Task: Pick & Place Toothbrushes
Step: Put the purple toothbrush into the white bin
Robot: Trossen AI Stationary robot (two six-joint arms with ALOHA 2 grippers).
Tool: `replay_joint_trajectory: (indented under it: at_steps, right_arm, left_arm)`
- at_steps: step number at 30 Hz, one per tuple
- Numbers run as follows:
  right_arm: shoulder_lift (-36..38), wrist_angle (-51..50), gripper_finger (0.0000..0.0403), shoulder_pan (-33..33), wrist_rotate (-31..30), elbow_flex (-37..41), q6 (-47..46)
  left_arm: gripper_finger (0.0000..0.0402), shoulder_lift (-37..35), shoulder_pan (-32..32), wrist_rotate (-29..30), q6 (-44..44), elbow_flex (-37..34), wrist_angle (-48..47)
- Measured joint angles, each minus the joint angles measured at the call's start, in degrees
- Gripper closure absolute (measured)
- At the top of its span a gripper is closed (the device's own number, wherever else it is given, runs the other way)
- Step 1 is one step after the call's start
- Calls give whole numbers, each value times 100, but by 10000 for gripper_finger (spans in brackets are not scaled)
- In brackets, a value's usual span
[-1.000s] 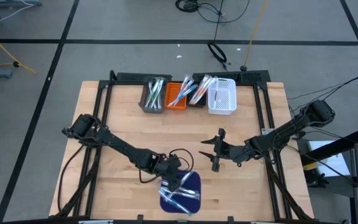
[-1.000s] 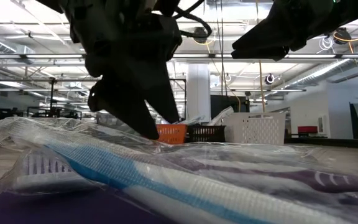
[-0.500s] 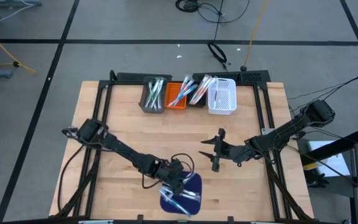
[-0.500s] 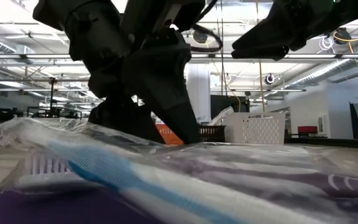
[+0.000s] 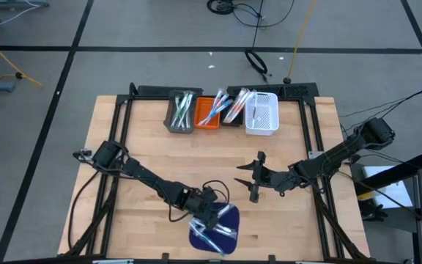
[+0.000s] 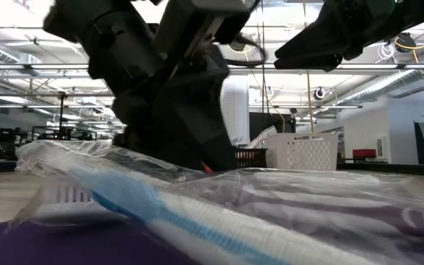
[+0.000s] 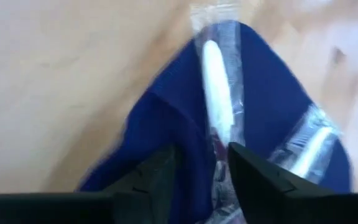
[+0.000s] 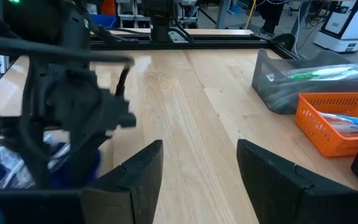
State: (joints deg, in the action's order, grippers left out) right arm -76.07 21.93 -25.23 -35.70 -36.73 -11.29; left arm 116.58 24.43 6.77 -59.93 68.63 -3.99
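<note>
High view, left gripper: the left gripper (image 5: pixel 212 218) is low over the far-left part of the dark blue mat (image 5: pixel 228 217), among the wrapped toothbrushes (image 5: pixel 218 232) lying on it.
High view, right gripper: the right gripper (image 5: pixel 253 177) hangs over bare tabletop (image 5: pixel 152 150) right of centre, well apart from the mat, nothing between its fingers.
High view, bins: a grey bin (image 5: pixel 180 112), an orange bin (image 5: pixel 208 112), a black bin (image 5: pixel 233 110) and a white bin (image 5: pixel 261 113) stand in a row at the far edge; the first three hold toothbrushes, and the white one shows pale sticks inside.
Low view, toothbrushes: clear-wrapped toothbrushes (image 6: pixel 197 213) fill the foreground, one white with a blue stripe; the dark left gripper (image 6: pixel 182 121) stands right behind them, down at their level.
Low view, background: the white bin (image 6: pixel 305 152) shows beyond, and the right arm (image 6: pixel 344 29) crosses the upper right.
Left wrist view, gripper: its two fingers (image 7: pixel 260 183) stand slightly apart over the mat (image 7: pixel 179 130), with a wrapped toothbrush (image 7: pixel 218 102) lying in line with the gap; whether they touch it I cannot tell.
Right wrist view, gripper: its fingers (image 8: pixel 135 174) are spread wide and empty above the tabletop (image 8: pixel 185 112); the grey bin (image 8: pixel 309 81) and orange bin (image 8: pixel 340 121) show to one side, the left arm (image 8: pixel 67 106) over the mat to the other.
</note>
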Motion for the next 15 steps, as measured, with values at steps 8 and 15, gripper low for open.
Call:
replay_joint_trajectory:
  at_steps: [8, 15]
  right_arm:
    - [1, -9, 206, 0, 0, 0, 0]
    - [2, -41, 206, 0, 0, 0, 0]
  left_arm:
    - [290, 32, -74, -99, 951, 489, -516]
    - [289, 26, -275, -162, 1190, 1125, -1375]
